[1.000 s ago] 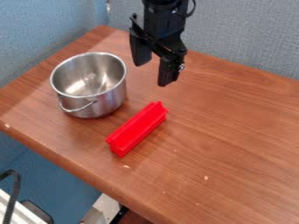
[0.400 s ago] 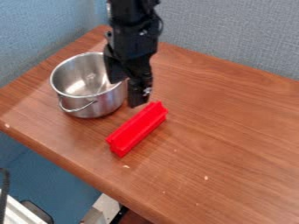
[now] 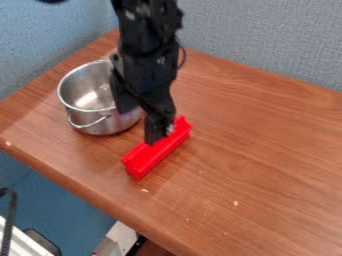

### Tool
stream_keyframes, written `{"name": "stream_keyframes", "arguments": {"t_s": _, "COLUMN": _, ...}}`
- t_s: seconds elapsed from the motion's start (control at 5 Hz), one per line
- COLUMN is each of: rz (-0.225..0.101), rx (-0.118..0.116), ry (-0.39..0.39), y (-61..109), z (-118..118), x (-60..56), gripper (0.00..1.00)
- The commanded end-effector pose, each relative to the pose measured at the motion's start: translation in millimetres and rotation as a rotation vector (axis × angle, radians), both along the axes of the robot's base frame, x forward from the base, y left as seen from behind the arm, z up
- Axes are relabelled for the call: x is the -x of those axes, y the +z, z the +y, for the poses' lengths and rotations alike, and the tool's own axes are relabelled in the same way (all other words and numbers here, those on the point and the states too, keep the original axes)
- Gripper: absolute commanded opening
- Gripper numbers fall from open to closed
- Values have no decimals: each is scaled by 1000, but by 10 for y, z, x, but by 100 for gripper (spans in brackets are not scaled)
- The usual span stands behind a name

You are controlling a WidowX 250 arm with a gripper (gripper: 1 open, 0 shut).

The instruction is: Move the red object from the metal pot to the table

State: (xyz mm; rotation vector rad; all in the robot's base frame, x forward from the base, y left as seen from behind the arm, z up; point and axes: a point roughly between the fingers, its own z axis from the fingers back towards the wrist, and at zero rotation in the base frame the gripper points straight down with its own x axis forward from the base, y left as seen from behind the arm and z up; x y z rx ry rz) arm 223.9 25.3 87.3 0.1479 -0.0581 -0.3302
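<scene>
The red object (image 3: 148, 153), a bright red bar, lies flat on the table (image 3: 254, 150), just right of the metal pot (image 3: 87, 92). The pot stands upright near the table's left corner, its wire handle hanging down in front, and its inside looks empty. My gripper (image 3: 143, 118) has come down from above between the pot and the bar. Its jaws stand open. One dark finger (image 3: 158, 127) reaches the bar's middle, while the other is close to the pot's right wall. Nothing is held.
The tabletop's front-left edge runs diagonally close below the pot and the bar. A blue wall rises behind the table. The floor shows beyond the near edge.
The arm has moved left and down from the table's far side, ending low over the bar's middle beside the pot. The jaws stayed open. Bar and pot have not moved.
</scene>
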Motion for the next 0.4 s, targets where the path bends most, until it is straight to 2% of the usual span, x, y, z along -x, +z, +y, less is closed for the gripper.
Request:
{"name": "stream_keyframes", "arguments": {"t_s": 0.0, "rz": -20, "rx": -4, "ry": 5, "y": -119, "z": -14, "x": -18, "gripper": 100}}
{"name": "stream_keyframes", "arguments": {"t_s": 0.2, "rz": -29, "rx": -13, "ry": 10, "y": -240, "z": -6, "x": -7, "gripper": 100}}
